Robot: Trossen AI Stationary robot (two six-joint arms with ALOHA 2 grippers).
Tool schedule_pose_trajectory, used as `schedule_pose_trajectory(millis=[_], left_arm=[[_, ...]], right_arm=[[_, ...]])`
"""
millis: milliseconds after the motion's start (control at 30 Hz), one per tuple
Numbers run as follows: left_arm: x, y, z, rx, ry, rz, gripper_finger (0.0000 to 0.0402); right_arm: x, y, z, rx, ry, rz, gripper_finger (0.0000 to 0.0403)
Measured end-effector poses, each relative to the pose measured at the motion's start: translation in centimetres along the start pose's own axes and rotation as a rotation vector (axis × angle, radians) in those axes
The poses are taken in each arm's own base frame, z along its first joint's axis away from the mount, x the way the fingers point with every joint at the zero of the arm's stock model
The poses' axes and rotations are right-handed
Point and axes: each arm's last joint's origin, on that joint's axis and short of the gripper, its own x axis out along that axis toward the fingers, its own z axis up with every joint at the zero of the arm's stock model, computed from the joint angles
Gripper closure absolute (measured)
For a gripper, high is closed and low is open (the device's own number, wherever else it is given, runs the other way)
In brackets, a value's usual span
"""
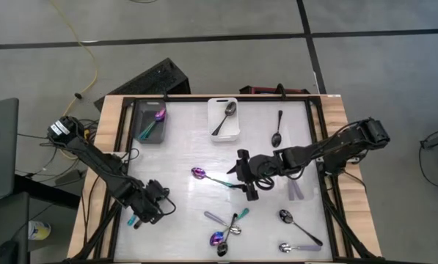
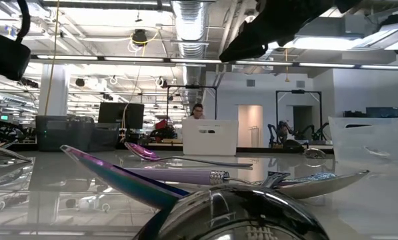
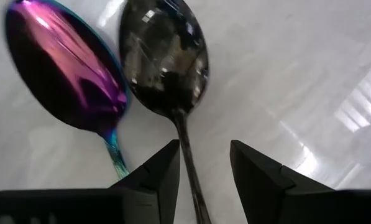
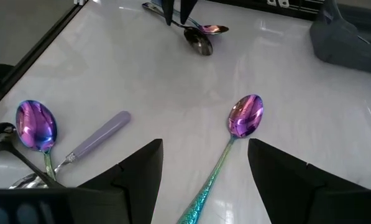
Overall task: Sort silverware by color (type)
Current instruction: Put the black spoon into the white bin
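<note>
You see two spoons binned (image 1: 228,111); most remain on the table (image 1: 182,158). Right gripper (image 1: 246,178) gapes wide, empty; left gripper (image 3: 204,165) straddles a black spoon (image 3: 166,56), unclosed.

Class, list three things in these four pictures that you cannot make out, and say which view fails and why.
- High view: left gripper covers the spoons beneath it.
- Low view: a close spoon bowl blocks the table behind it.
- Left wrist view: black spoon handle is cut off by the picture's edge.
</note>
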Motion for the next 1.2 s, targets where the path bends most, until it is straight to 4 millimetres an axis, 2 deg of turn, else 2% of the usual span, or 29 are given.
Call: schedule_pose_trajectory(millis=[200, 467, 600, 800, 1033, 1200], left_arm=[[0.2, 0.0, 0.2, 0.001, -0.061, 0.015, 0.0276], [2.8, -0.1, -0.2, 0.030, 0.001, 0.128, 0.0276], [2.8, -0.2, -0.2, 0.052, 0.000, 0.153, 0.0290], [0.9, -1.0, 0.4, 0.122, -0.064, 0.179, 0.0387], [-3.1, -2.9, 3.4, 0.198, -0.268, 0.043, 0.0399], [-6.5, -3.5, 8.0, 0.241, -0.474, -0.035, 0.0401]], right_arm=[[0.0, 0.0, 0.0, 0.001, 0.000, 0.000, 0.0143], [0.0, 0.0, 0.0, 0.001, 0.000, 0.000, 0.0143], [0.0, 0.0, 0.0, 0.001, 0.004, 0.000, 0.0143], [0.0, 0.1, -0.2, 0.008, 0.020, 0.002, 0.0143], [-1.1, 0.4, -1.3, 0.076, 0.161, 0.008, 0.0143], [-3.1, 1.2, -1.9, 0.089, 0.272, 0.027, 0.0143]])
